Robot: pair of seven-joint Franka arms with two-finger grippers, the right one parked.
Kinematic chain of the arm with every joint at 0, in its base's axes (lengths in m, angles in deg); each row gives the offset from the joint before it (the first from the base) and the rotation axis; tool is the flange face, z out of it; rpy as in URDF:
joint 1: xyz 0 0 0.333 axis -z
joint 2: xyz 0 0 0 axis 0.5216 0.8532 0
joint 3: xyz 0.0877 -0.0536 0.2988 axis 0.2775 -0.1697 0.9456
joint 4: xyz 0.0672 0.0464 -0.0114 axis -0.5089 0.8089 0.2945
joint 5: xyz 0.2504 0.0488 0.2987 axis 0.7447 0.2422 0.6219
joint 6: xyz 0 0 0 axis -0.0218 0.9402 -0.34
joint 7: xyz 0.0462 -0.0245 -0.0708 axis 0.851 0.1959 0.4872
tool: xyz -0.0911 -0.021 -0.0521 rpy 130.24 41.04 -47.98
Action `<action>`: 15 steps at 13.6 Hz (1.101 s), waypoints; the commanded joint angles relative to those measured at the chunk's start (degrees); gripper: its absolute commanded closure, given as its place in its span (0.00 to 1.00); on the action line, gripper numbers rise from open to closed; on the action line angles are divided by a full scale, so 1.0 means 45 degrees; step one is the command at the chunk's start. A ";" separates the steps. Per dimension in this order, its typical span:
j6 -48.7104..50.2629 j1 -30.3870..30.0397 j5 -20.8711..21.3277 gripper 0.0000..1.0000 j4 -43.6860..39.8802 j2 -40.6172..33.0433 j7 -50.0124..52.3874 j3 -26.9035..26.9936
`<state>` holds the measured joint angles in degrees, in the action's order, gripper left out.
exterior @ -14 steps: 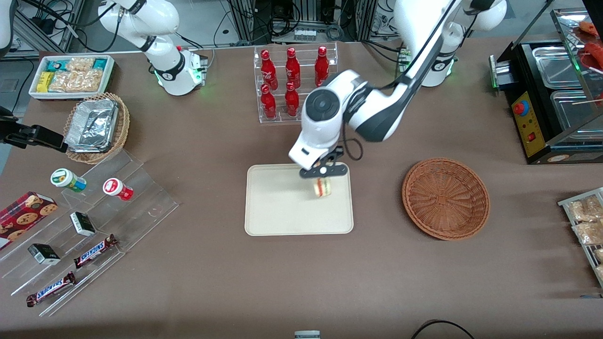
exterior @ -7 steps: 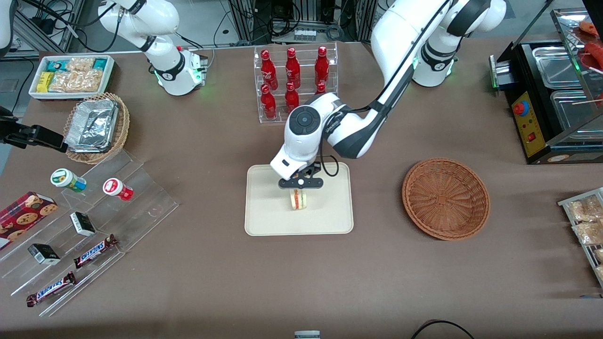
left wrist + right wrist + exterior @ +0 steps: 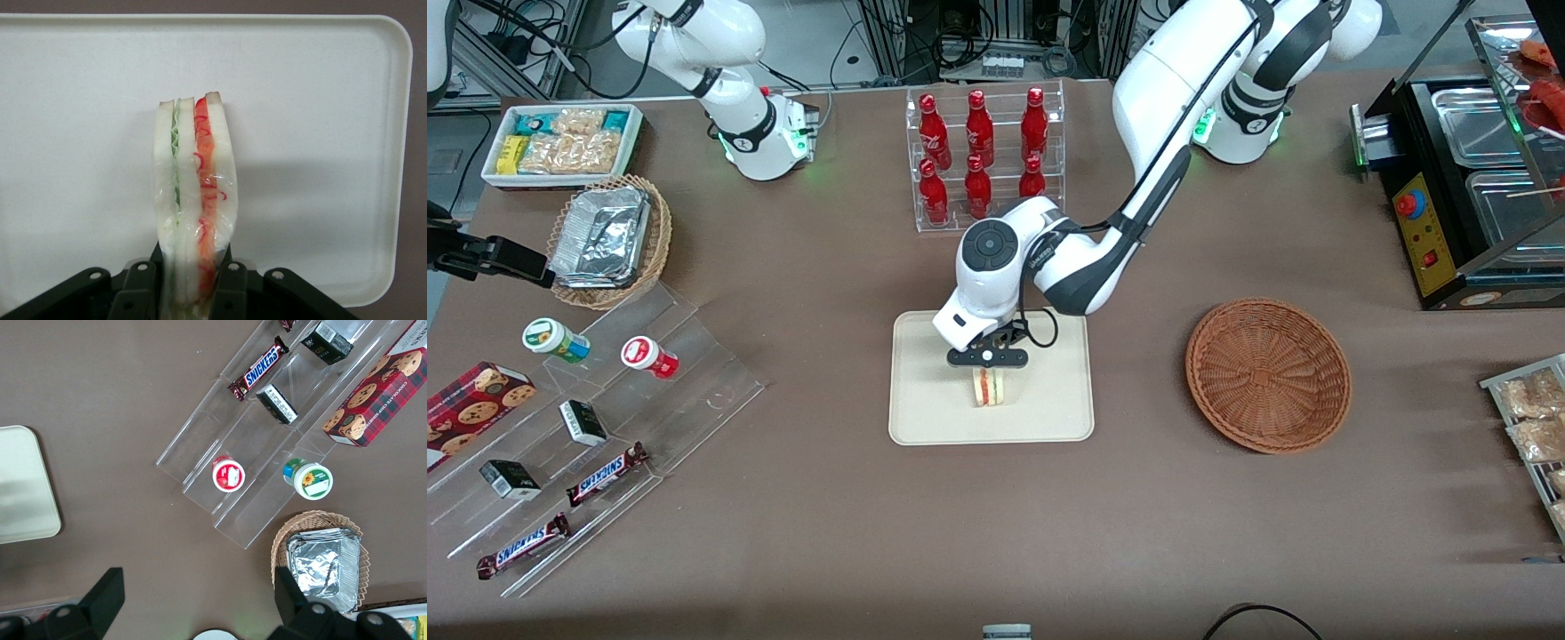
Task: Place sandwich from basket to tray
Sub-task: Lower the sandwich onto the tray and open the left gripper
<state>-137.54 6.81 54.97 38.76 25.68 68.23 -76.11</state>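
Note:
The sandwich (image 3: 987,388) (image 3: 195,200), a wrapped wedge with pale bread and red, orange and green filling, is low over the middle of the cream tray (image 3: 925,400) (image 3: 320,100). Whether it touches the tray I cannot tell. My gripper (image 3: 986,368) (image 3: 193,273) is shut on the sandwich, its black fingers (image 3: 140,283) pressed against both bread faces. The reddish-brown wicker basket (image 3: 1267,374) stands empty beside the tray, toward the working arm's end of the table.
A clear rack of red bottles (image 3: 980,156) stands farther from the front camera than the tray. Clear stepped shelves (image 3: 605,418) with snacks and small jars lie toward the parked arm's end, along with a tan basket of foil containers (image 3: 609,238).
My gripper has carried the sandwich a short way from the basket side of the tray to over its middle and has come down lower over the tray.

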 commanded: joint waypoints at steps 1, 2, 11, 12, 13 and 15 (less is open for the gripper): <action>-0.0214 0.0210 0.0188 0.57 -0.0461 0.0310 0.0782 0.0172; -0.0216 0.0210 0.0188 0.57 -0.0461 0.0290 0.0806 0.0172; 0.1300 0.0054 0.0659 0.01 -0.0363 -0.0819 0.1116 0.0153; 0.2004 -0.0043 0.0386 0.01 -0.0363 -0.1287 0.1292 0.0153; 0.2746 -0.0257 0.0152 0.01 -0.0325 -0.1853 0.1333 0.0153; 0.4133 -0.0608 0.0110 0.01 -0.0305 -0.2791 0.1314 0.0153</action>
<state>-123.84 5.46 56.50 35.72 18.33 73.35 -75.61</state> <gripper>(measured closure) 0.004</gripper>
